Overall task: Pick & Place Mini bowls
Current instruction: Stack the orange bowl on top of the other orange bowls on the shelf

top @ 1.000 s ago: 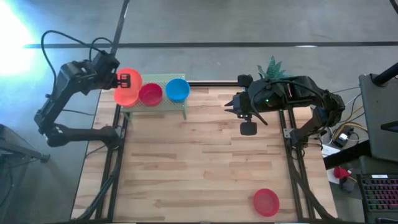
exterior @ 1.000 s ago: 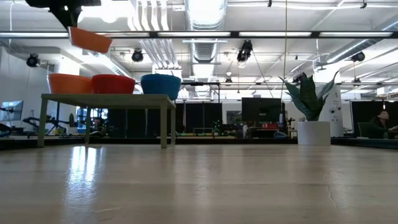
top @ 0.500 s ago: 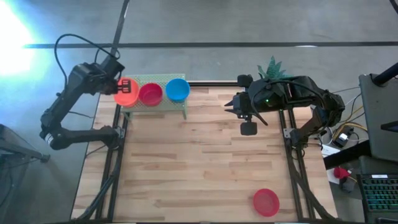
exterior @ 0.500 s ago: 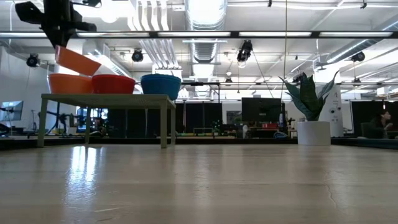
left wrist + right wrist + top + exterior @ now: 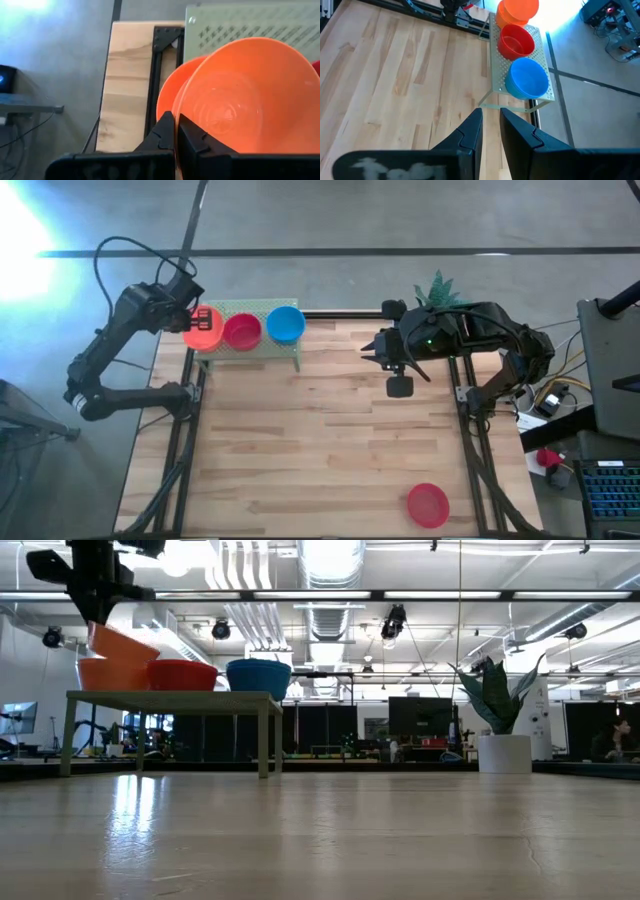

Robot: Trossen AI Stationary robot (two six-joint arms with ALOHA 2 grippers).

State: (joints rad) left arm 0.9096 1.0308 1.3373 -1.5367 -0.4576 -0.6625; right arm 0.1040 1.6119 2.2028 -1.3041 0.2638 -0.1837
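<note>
A small green perforated stand (image 5: 266, 352) at the table's far left carries an orange mini bowl (image 5: 100, 675), a red one (image 5: 241, 331) and a blue one (image 5: 286, 324). My left gripper (image 5: 203, 316) is above the stand's left end, shut on a second orange bowl (image 5: 122, 643). That bowl tilts over the orange bowl on the stand. Another red bowl (image 5: 428, 505) lies on the table near the front right corner. My right gripper (image 5: 491, 112) hangs over the table's far right part, a narrow gap between its fingers and nothing in it. My left gripper pinches the orange bowl's rim (image 5: 176, 114), one finger inside the bowl and one outside. The fingers come from above, slanting down. The bowl hangs tilted below them, and its low side seems to sit in the orange bowl on the stand.
A white plant pot (image 5: 503, 753) with a spiky plant stands at the table's far right, behind my right arm. The wooden top between the stand and the front red bowl is bare. Desks and cables lie beyond the right edge.
My left gripper has come down toward the stand's left end with the orange bowl and has tipped further downward. The bowl, which hung clear above the stand, now leans steeply against the orange bowl there.
</note>
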